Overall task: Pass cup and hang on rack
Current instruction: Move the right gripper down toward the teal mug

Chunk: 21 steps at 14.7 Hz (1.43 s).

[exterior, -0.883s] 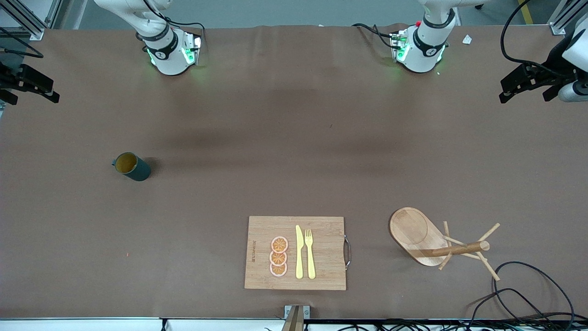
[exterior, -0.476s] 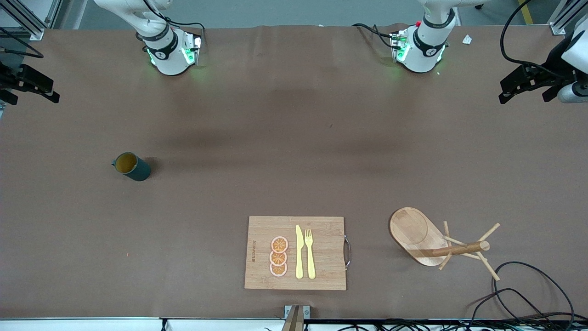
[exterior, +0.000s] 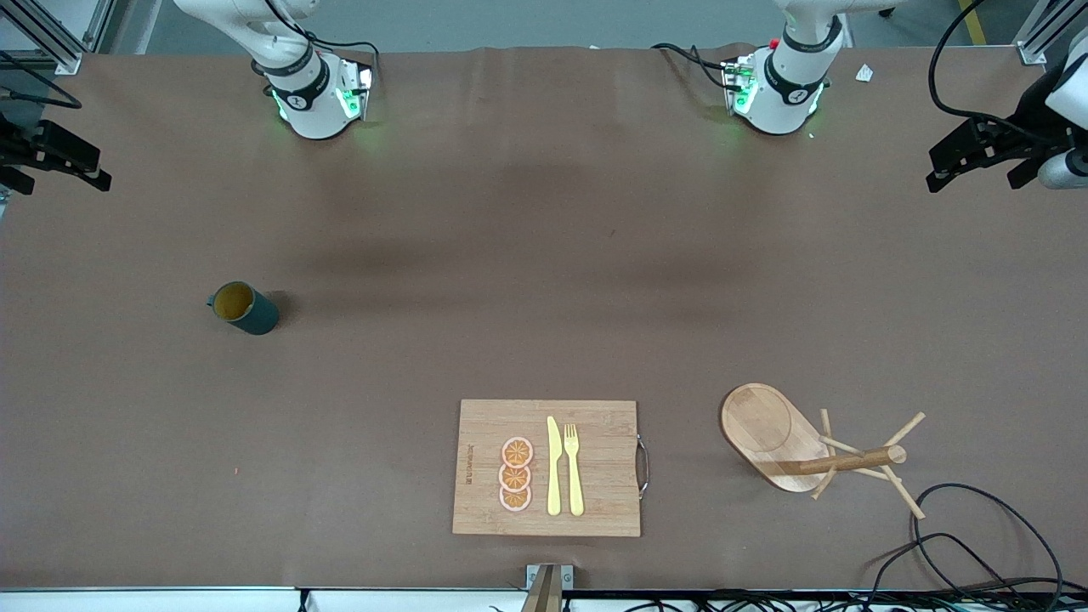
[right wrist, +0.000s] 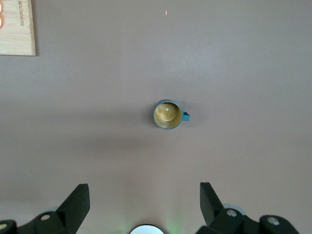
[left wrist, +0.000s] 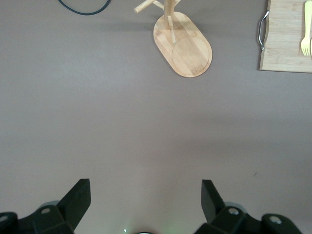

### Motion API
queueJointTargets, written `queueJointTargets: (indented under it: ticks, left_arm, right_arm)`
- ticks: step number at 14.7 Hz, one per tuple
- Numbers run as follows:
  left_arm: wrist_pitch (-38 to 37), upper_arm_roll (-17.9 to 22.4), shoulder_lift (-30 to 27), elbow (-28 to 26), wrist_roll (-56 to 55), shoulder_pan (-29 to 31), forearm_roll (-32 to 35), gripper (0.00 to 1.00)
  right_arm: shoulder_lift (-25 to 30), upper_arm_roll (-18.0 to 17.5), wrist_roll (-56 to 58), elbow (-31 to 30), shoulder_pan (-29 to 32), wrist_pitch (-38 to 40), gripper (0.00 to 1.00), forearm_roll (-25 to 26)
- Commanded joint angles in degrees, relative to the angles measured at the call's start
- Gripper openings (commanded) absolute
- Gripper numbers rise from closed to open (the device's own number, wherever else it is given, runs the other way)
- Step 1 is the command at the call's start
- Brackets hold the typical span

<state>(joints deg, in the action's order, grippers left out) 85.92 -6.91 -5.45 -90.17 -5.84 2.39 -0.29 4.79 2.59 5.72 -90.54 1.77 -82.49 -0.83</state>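
One cup (exterior: 244,308) stands upright on the brown table (exterior: 527,280), toward the right arm's end, its small loop handle pointing to that end and its yellowish-tan inside open to the camera; the right wrist view shows the same cup (right wrist: 168,115) from straight above, alone on bare cloth. One rack (exterior: 803,442) stands toward the left arm's end of the table and nearer to the front camera than the cup, well apart from it; it has one oval base, one central post and several thin pegs, though their exact count is hard to tell. In the left wrist view the rack (left wrist: 182,44) shows its oval base fully and only the lower part of its post. Between cup and rack, close to the table edge nearest the front camera, lies one rectangular cutting board (exterior: 548,467) with one metal handle on the side toward the rack. On the board lie three orange slices (exterior: 515,475) in a row, touching one another, and beside them one yellow knife (exterior: 553,466) and one yellow fork (exterior: 574,467), side by side. Two arms wait high above the table near its two ends. The left gripper (left wrist: 145,197) hangs over bare table with its two fingers spread wide and nothing between them. The right gripper (right wrist: 144,197) hangs over the table near the cup, its two fingers likewise spread wide and empty. A few black cables (exterior: 977,544) loop at the table corner near the rack.
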Motion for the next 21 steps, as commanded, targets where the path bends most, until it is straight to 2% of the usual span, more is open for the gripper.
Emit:
queueJointTargets:
  ticks: [1, 8, 11, 13, 15, 21]
  left_arm:
    - [-0.84, -0.03, 1.15, 1.93, 0.48, 0.42, -0.68, 1.00]
    - [-0.93, -0.03, 1.23, 1.23, 0.57, 0.16, -0.76, 1.00]
    - [-1.10, -0.03, 1.23, 1.14, 0.48, 0.16, -0.94, 1.00]
    - [-1.10, -0.03, 1.23, 1.14, 0.48, 0.16, -1.03, 1.00]
    - [-1.10, -0.03, 1.23, 1.14, 0.39, 0.25, -1.03, 1.00]
    - [-0.93, -0.03, 1.23, 0.52, 0.30, 0.25, -1.03, 1.00]
  right_arm:
    - [-1.89, -0.48, 0.17, 0.19, 0.86, -0.48, 1.00, 0.65]
    - [-14.18, -0.40, 0.61, 3.70, 1.13, -3.02, 1.00, 0.47]
    - [-17.88, -0.40, 5.85, 1.87, 2.09, -7.33, 1.00, 0.04]
    - [-19.29, -0.40, 8.86, -1.28, 3.14, -12.23, 1.00, -0.05]
    - [-19.30, -0.48, 12.63, -6.98, 3.85, -17.85, 1.00, -0.23]
    - [-20.43, -0.48, 31.44, -19.48, 6.66, -33.42, 1.00, -0.32]
